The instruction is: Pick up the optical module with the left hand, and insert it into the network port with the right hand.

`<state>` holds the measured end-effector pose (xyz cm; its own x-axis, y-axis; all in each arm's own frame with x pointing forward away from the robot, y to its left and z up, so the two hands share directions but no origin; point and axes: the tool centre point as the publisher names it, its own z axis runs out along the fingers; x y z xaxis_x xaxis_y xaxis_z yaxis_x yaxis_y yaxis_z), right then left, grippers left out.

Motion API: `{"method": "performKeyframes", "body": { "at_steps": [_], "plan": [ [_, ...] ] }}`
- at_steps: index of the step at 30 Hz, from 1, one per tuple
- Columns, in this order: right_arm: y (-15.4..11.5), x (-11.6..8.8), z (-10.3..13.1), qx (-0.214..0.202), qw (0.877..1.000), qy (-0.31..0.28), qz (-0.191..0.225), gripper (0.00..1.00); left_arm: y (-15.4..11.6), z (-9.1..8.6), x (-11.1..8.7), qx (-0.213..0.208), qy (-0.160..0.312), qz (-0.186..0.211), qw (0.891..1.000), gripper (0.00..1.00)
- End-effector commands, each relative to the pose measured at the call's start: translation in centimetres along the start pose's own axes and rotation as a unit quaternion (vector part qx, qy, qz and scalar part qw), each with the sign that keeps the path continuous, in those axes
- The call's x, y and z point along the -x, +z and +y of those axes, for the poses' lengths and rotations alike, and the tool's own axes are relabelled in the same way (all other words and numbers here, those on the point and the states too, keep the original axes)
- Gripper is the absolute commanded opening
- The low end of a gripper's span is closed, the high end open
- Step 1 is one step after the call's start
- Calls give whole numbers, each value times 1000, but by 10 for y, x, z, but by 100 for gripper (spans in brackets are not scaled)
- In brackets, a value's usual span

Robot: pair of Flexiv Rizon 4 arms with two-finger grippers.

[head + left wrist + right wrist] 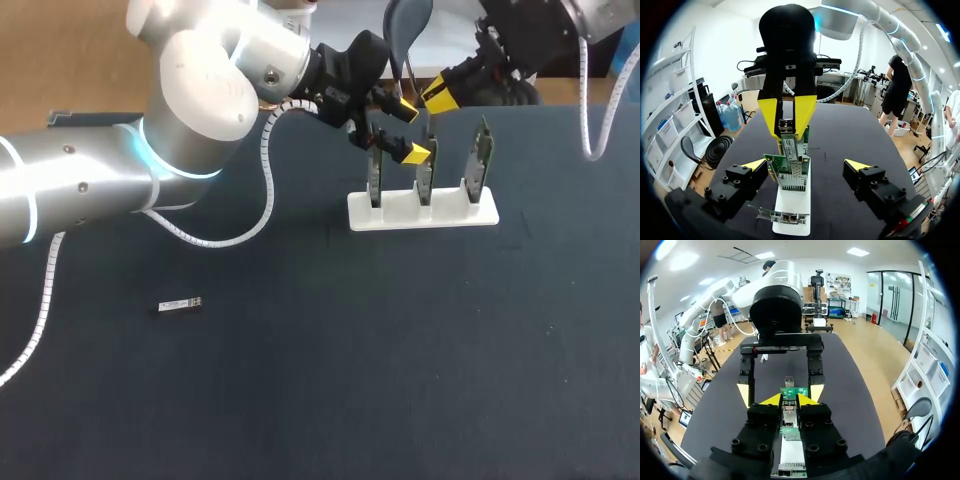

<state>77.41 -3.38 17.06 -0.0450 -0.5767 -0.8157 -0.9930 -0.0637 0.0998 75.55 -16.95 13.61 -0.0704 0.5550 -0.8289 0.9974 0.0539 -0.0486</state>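
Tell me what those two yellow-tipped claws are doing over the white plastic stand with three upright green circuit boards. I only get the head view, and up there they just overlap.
Observer: The right wrist view shows the right gripper shut on a small silver metal module, held just above a green circuit board.
Operator: So is the other claw gripping that piece too?
Observer: No. In the left wrist view the left gripper is open, with its fingers wide apart on either side of the boards and a clear gap on both sides. It touches nothing.
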Motion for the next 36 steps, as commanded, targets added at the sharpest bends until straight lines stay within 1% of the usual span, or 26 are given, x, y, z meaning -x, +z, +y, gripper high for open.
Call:
{"method": "performKeyframes", "body": {
  "at_steps": [1,15,30,36],
  "plan": [
    [2,-3,0,-1,1000,1,1,0,1,2,2,-2,-1,3,1000,100],
    [-4,3,2,-6,1000,-5,-5,0,1,2,2,-2,-1,3,1000,100],
    [4,-5,2,3,1000,4,5,0,1,2,2,-2,-1,3,1000,100],
    [2,-4,2,2,1000,3,5,0,1,2,2,-2,-1,3,1000,100]
  ]
}}
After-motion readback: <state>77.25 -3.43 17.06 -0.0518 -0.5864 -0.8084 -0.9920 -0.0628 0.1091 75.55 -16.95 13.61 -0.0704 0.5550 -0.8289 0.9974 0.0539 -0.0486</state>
